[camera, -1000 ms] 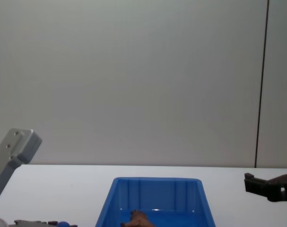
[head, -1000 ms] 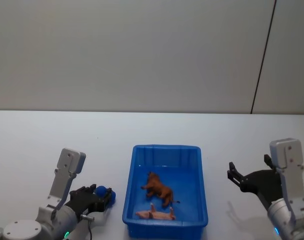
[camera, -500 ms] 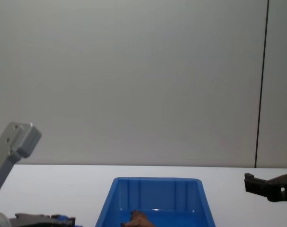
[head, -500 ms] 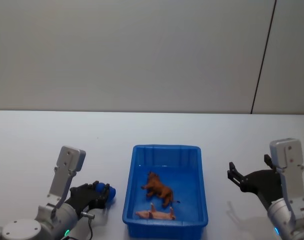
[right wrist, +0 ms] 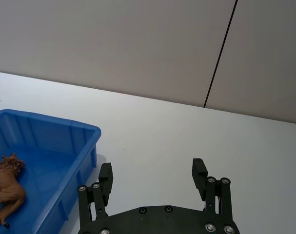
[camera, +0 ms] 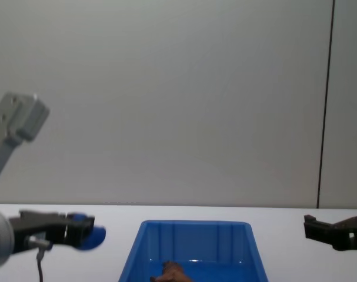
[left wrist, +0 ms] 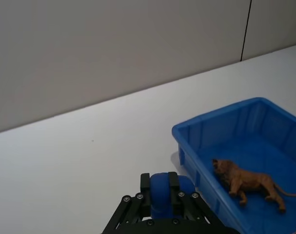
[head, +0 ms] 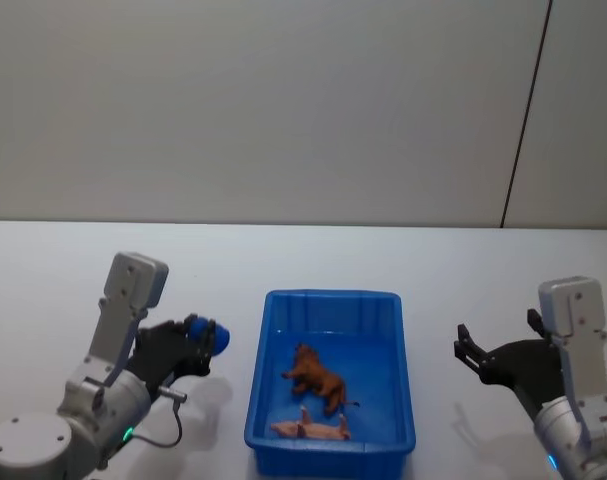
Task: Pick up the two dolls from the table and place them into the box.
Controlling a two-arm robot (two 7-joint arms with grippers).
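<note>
The left gripper (head: pixel 196 338) hangs above the white desk (head: pixel 63 270), just left of the blue box (head: pixel 330 440), its jaws pinching the blue doll (head: pixel 205 334), which is lifted clear of the desk surface. Inside the box lies the brown doll (head: pixel 317 378), a lion figure on its side, with a pale pinkish toy (head: pixel 311 429) near the front wall. The right gripper (head: pixel 470 352) hovers right of the box, jaws spread and holding nothing.

Bare lab: white table (head: pixel 283 255), blank wall (head: pixel 263 100)
</note>
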